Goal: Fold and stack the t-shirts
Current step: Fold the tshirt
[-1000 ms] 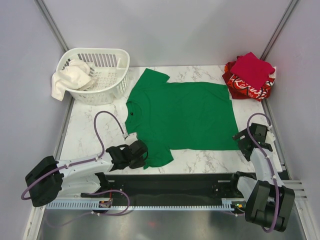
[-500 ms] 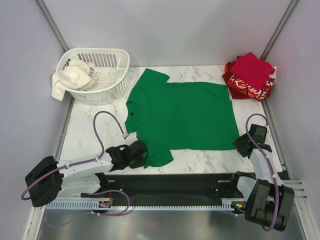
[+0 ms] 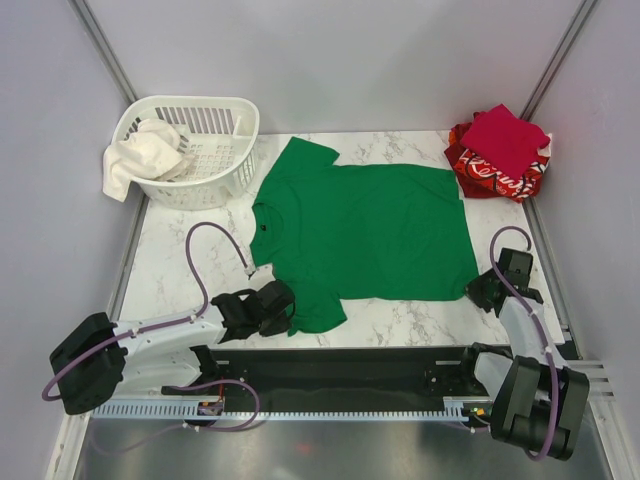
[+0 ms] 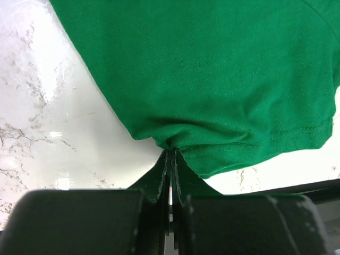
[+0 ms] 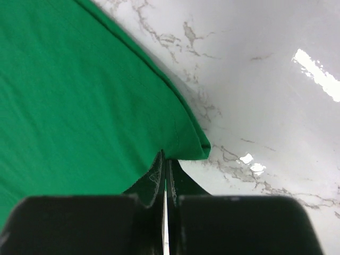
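Green t-shirt (image 3: 365, 230) flat on table (image 3: 175, 265). Left gripper (image 4: 171, 155) pinched tight on its near sleeve hem, right gripper (image 5: 165, 159) likewise on the bottom corner, likely readying a fold.

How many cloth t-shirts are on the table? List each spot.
3: bright green t-shirt spread in centre; folded crimson t-shirt atop red white-printed t-shirt, far right corner. More possibly hidden.

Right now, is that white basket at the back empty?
No, a crumpled white cloth lies in the basket, with part of it draped over the left rim.
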Robot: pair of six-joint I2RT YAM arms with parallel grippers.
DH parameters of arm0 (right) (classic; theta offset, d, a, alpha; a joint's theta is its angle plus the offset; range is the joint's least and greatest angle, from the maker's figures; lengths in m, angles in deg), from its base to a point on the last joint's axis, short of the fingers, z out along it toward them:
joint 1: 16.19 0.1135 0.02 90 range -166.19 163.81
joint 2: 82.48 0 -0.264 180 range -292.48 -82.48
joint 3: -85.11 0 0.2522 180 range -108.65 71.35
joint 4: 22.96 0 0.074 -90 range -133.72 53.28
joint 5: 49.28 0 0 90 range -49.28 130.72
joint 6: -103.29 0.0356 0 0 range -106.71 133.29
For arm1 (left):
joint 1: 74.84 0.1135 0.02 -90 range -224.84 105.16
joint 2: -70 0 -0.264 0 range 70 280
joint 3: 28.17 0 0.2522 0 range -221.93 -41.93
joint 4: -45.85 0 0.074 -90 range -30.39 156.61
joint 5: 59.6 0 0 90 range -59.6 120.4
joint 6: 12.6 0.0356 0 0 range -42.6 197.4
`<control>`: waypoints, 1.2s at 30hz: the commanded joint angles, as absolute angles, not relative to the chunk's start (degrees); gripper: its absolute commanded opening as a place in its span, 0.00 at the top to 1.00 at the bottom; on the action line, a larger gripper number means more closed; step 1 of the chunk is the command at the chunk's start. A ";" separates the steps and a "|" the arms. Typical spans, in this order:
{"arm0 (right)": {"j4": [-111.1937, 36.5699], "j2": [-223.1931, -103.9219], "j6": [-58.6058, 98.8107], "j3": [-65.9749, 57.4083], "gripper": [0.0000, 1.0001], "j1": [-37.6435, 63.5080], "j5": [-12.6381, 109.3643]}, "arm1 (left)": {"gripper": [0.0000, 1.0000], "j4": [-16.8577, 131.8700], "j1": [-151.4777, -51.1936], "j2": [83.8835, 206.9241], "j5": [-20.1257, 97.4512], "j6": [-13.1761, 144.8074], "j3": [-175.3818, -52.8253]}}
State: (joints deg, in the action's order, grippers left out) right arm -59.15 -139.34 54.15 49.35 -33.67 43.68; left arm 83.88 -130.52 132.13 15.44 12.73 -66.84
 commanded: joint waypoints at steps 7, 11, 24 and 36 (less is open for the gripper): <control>-68.17 -130.91 51.70 44.90 1.00 -32.99 50.20 | 0.98 91.85 -130.38 122.05 13.52 17.28 -70.05; -69.93 -127.49 51.17 45.33 1.00 -32.54 50.22 | 0.98 100.53 -130.47 118.17 14.76 16.23 -72.78; -75.47 -123.43 51.17 41.30 1.00 -28.85 50.48 | 0.98 120.42 -130.47 109.73 15.28 11.65 -83.59; -74.96 -129.31 49.67 32.77 1.00 -25.16 48.28 | 0.98 123.51 -130.30 118.05 10.90 18.76 -97.28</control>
